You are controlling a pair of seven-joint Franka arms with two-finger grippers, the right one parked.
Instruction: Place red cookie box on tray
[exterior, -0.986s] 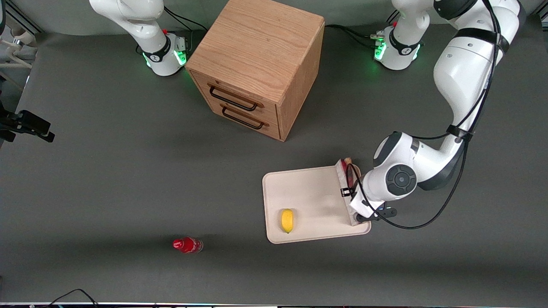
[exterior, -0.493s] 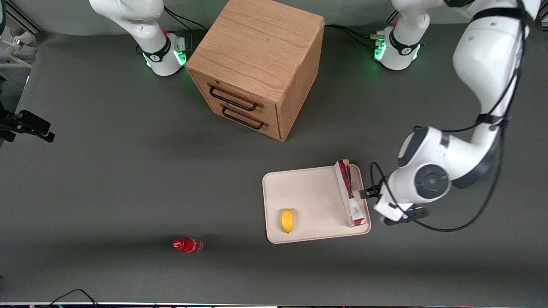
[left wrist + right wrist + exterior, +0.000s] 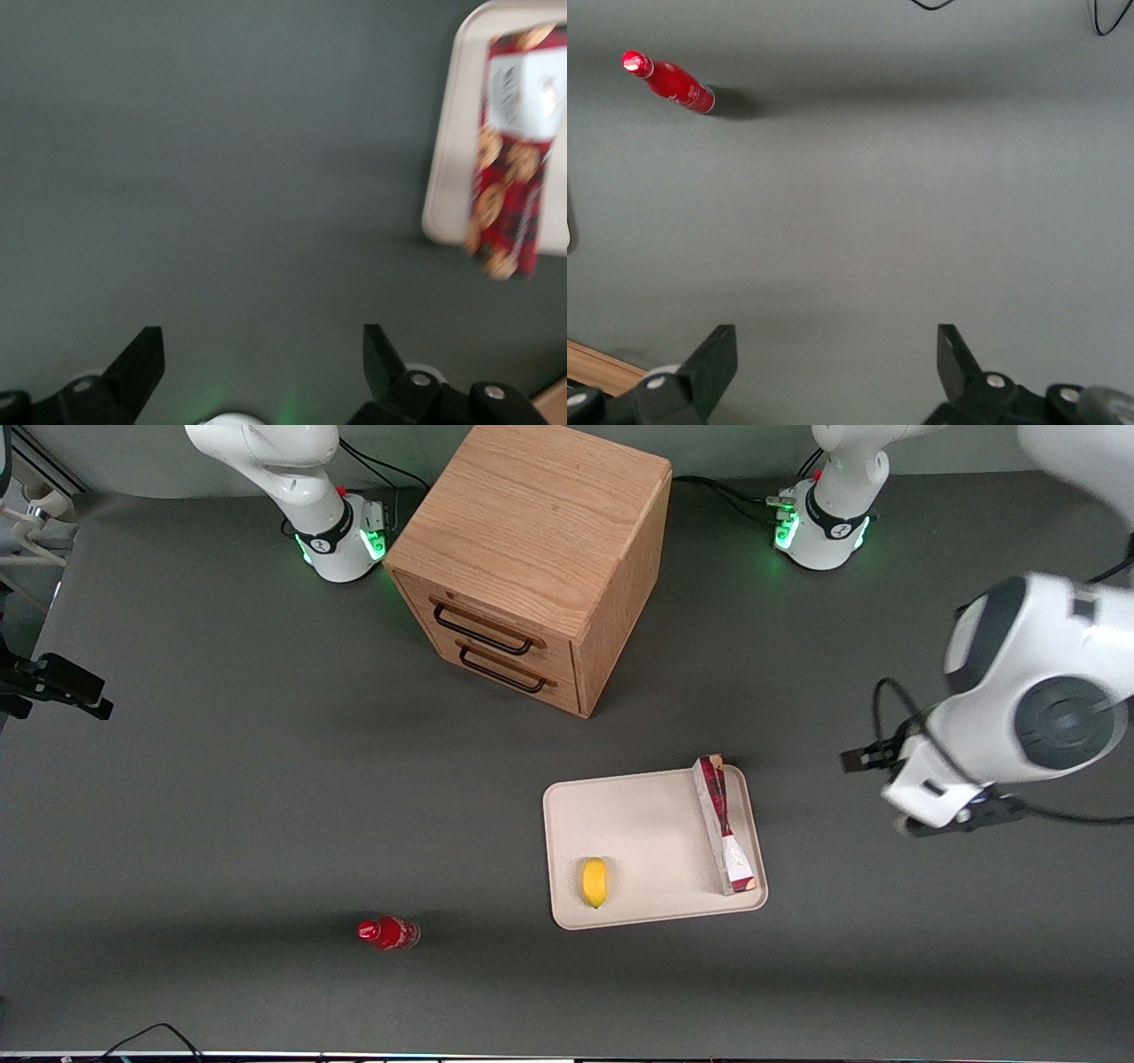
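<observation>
The red cookie box lies on the tray, along the tray's short edge toward the working arm's end of the table. Its white and tan end is nearer the front camera. In the left wrist view the red cookie box rests on the tray, with its tartan end reaching past the rim. My left gripper hangs high over bare table, well apart from the tray toward the working arm's end. The left gripper is open, with only grey table between its fingers.
A yellow lemon lies on the tray near its front edge. A small red bottle lies on the table toward the parked arm's end. A wooden drawer cabinet stands farther from the front camera than the tray.
My gripper has let go of the red cookie box, risen and drawn away toward the working arm's end. The box stays on the tray.
</observation>
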